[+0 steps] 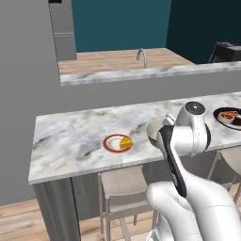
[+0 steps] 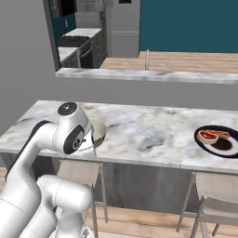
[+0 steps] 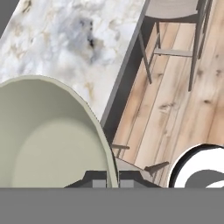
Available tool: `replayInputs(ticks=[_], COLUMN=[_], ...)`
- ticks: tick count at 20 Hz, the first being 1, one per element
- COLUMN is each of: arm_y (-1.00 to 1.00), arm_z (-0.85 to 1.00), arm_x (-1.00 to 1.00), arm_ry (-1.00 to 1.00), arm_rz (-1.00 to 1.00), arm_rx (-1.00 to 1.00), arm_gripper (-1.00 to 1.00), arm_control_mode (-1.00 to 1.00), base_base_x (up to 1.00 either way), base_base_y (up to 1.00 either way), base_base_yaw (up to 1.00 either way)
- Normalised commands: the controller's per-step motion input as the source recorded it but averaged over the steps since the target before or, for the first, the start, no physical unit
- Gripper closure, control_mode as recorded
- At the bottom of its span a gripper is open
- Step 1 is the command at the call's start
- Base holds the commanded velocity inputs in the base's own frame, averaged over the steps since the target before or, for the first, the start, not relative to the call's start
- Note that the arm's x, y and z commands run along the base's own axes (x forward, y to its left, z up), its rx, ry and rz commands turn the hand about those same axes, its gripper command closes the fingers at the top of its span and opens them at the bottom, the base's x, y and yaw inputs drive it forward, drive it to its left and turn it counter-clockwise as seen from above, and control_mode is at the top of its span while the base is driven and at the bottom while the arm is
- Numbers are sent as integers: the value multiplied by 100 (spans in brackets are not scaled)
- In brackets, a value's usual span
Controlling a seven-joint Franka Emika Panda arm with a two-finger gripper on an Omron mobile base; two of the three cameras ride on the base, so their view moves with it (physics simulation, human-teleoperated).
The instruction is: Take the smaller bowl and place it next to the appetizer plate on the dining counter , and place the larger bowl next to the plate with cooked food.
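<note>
Room: simulated kitchen. Walls: grey partition (image 1: 28,70) at left; teal wall (image 1: 117,23) at the back. Floor: light wood planks (image 3: 183,113). Furniture: grey-seated stools (image 1: 120,181) tucked under the front slab; rear marble counter (image 2: 148,75) with a curved tap (image 1: 142,57); steel fridge (image 2: 124,28); stove (image 2: 74,41) and dark cabinets at far left.

My own arm hides most of the smaller bowl (image 1: 154,128) held above the dining counter (image 1: 70,136); gripping its rim, my pincer sits behind my wrist. In the hand view that bowl (image 3: 48,140) runs off the left edge. The plate with cooked food (image 1: 229,117), far along the counter from the bowl, is cut by the right edge.
</note>
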Motion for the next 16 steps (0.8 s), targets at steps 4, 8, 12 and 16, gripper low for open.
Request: replayInputs(ticks=[4,8,12,16], arm_y=[0,0,0,0], arm_z=[-26,-29,-22,-16], arm_x=[16,30,35,34], arm_ry=[0,-1,0,0], arm_rz=[0,0,0,0], arm_rx=[0,0,-1,0], arm_gripper=[100,100,100,100], arm_control_mode=[-100,-100,-100,-100], base_base_x=[0,0,0,0], base_base_y=[0,0,0,0], base_base_yaw=[0,0,0,0])
